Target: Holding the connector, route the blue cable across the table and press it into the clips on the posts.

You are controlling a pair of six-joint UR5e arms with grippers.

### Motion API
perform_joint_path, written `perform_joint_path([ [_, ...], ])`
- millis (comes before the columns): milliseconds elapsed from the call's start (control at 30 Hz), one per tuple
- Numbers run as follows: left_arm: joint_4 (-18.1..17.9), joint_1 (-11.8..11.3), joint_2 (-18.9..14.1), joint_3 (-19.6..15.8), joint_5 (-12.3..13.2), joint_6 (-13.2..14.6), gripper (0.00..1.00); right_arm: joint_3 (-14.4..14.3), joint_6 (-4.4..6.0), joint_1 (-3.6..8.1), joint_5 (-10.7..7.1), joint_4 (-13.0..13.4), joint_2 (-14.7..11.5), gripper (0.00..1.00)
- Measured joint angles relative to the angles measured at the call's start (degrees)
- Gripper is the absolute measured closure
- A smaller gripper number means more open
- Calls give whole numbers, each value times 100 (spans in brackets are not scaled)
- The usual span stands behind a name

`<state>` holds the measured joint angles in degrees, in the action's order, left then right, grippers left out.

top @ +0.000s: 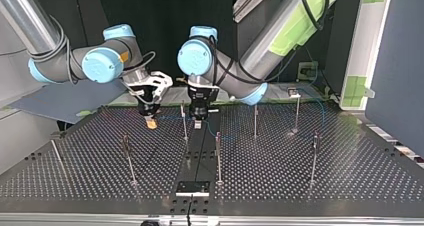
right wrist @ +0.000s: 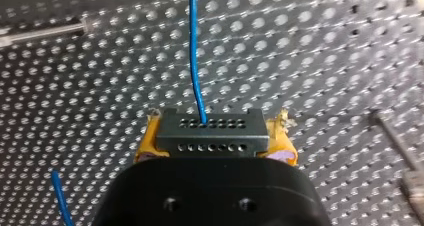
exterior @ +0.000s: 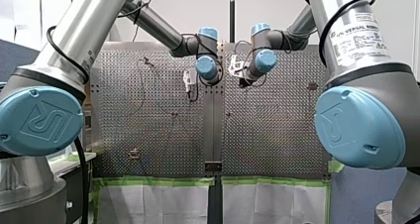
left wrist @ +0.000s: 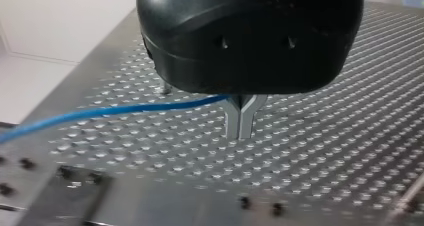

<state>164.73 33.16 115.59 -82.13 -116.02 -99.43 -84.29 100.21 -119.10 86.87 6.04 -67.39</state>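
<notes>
**A:** Pincers?

**B:** My right pincer (right wrist: 214,147) clamps the black multi-hole connector (right wrist: 210,128) between yellow pads. My left pincer (left wrist: 241,118) has its metal fingers drawn narrow on the thin blue cable (left wrist: 125,108), just above the perforated metal tabletop (left wrist: 325,151).

**A:** Cable where?

**B:** Strung between both pincers, beside a slim metal post (top: 184,121) in the top view. I judge it's not seated there yet.

**A:** How to do it well?

**B:** Keep it taut and line it over the post's clip, which is too small to make out. Press straight down, no yanking the connector.
</notes>
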Motion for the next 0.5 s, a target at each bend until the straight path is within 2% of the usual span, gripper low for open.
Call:
perform_joint_path([
  [133,-204,4,186,-205,75,-34,100,-167,-1,36,-3,172,14,100],
  [233,-342,12,320,-342,156,-69,100,-244,-58,52,-6,237,16,100],
  [500,-726,23,660,-727,308,-157,100,-467,-385,101,15,341,31,100],
])
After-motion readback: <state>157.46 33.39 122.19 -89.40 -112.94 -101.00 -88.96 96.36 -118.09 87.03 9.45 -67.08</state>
